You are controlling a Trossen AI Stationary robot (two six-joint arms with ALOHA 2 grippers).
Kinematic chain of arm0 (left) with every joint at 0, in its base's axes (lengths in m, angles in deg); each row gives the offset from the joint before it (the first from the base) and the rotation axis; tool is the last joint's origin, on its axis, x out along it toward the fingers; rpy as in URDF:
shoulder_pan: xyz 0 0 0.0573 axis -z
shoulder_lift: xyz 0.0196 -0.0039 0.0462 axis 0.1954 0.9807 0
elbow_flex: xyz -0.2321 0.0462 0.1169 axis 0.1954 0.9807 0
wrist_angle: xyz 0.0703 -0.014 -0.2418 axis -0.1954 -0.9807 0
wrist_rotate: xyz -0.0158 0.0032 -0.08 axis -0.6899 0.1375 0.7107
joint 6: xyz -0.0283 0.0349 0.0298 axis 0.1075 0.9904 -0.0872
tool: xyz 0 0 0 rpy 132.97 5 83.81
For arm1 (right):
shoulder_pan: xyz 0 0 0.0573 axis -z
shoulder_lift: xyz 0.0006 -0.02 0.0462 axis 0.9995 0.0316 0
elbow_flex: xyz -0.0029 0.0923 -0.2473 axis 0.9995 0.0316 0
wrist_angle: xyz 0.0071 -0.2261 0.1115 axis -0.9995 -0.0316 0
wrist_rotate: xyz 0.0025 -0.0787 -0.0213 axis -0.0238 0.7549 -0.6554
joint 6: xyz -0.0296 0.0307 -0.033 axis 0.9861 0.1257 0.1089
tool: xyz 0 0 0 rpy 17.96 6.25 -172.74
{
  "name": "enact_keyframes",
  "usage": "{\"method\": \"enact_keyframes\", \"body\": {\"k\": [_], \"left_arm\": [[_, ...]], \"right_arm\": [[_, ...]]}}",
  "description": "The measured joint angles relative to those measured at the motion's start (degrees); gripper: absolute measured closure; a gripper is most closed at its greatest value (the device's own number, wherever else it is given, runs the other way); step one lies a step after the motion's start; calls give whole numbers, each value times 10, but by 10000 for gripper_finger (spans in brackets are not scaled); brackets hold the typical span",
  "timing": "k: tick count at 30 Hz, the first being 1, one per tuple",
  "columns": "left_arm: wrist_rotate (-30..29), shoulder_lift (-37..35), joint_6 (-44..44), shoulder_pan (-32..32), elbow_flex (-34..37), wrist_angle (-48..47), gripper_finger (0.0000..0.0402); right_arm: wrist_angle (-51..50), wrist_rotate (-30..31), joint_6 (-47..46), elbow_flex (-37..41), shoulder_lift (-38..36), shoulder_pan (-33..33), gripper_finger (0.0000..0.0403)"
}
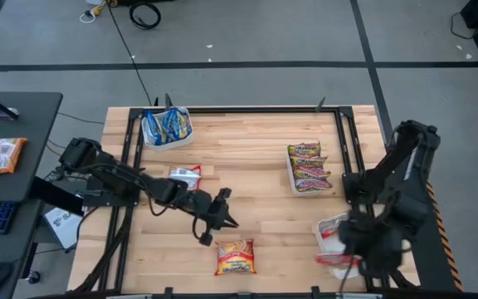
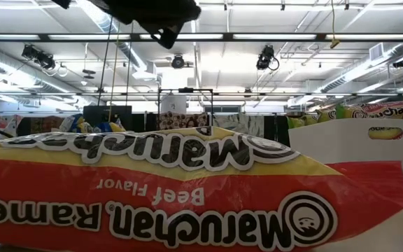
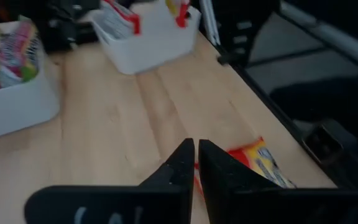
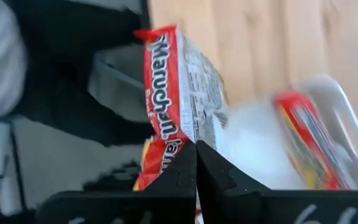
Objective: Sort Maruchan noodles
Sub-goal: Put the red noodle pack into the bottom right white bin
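We see the left gripper (image 1: 222, 218) hovering over the wooden table (image 1: 256, 166) with its fingers (image 3: 182, 163) nearly together and nothing between them. Just ahead of its tips lies an orange-red beef packet (image 1: 235, 256), flat on the wood and untouched. A silver-white packet (image 1: 185, 175) lies back beside the left arm. The right gripper (image 4: 196, 163) is pinched tight on a red-edged silver packet (image 4: 182, 87), holding it just above a white tray (image 1: 329, 226) with another packet (image 4: 303, 140) inside.
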Motion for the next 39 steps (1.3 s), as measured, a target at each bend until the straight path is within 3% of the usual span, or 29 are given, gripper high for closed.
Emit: {"method": "enact_keyframes", "body": {"k": [7,17,25,34,39], "left_arm": [[-35,48,-47,-13,-1,58,330],[-59,89,-38,-29,0,87,230],[-35,89,-14,-26,0,118,224],[-104,89,-24,-43,0,116,221],[-105,89,15,-48,0,115,203]], "right_arm": [[-68,-11,-78,16,-9,-64,400],[100,-57,-36,121,0,-56,400],[63,-28,58,183,0,-37,400],[-30,-56,97,221,0,6,388],[-90,-13,98,221,0,23,380]]}}
